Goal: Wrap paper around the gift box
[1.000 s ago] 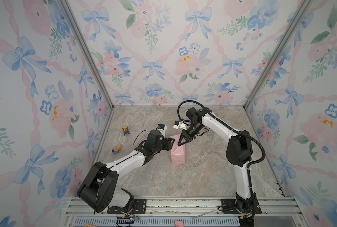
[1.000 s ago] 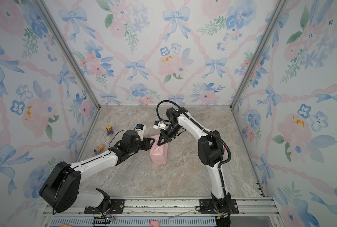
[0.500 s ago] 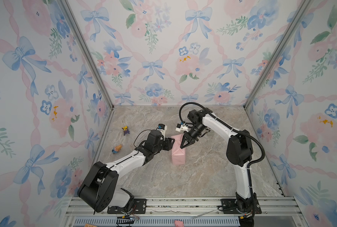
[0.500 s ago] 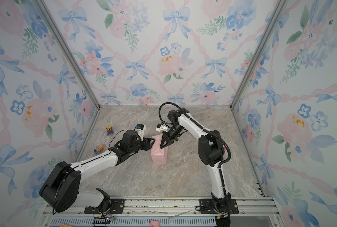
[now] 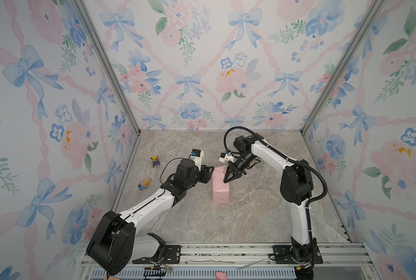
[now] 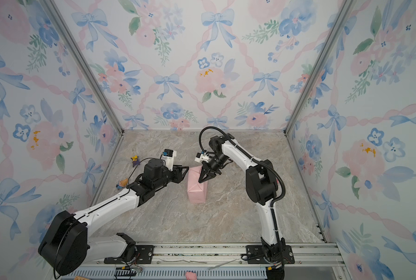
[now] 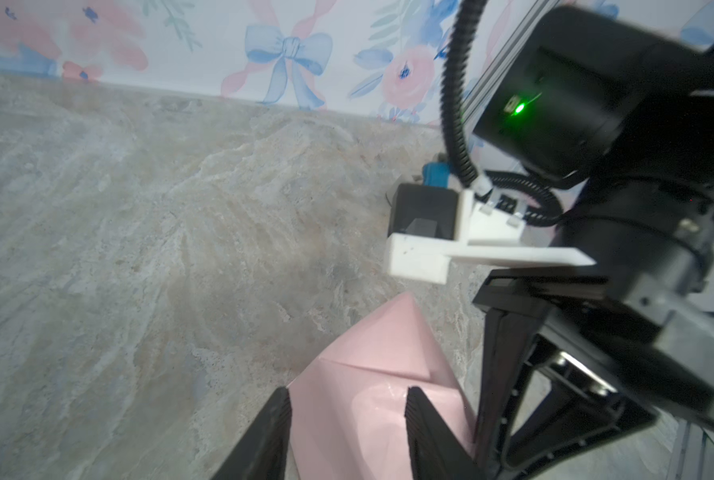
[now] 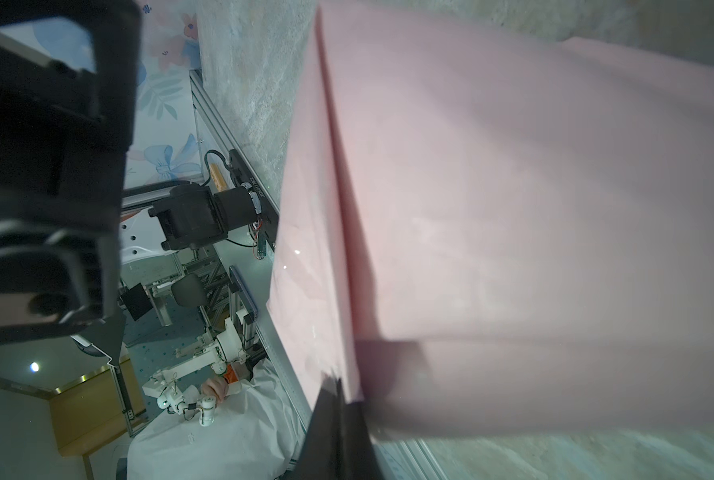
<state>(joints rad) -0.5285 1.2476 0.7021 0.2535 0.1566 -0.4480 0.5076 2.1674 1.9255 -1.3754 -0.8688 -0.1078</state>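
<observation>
The gift box is hidden inside the paper (image 5: 220, 191), which is folded round it as a narrow pale pink parcel (image 6: 197, 191) on the marble floor. My left gripper (image 5: 211, 170) is held up at the parcel's far left end. In the left wrist view its jaws (image 7: 347, 401) stand apart, with the paper's folded triangular end flap (image 7: 372, 353) beyond them. My right gripper (image 5: 225, 180) is shut and points down, its tip resting on the parcel's top near the far end. In the right wrist view the shut fingers (image 8: 338, 399) lie against the paper's edge (image 8: 513, 208).
Two small toy figures (image 5: 155, 160) (image 5: 144, 183) lie by the left wall. A pink scrap (image 5: 221, 275) sits on the front rail. Metal frame posts stand at the back corners, and both arm bases are bolted to the front rail.
My right gripper has slid a little to the right on the parcel's top. My left gripper's jaws have narrowed a little, and that arm has lifted.
</observation>
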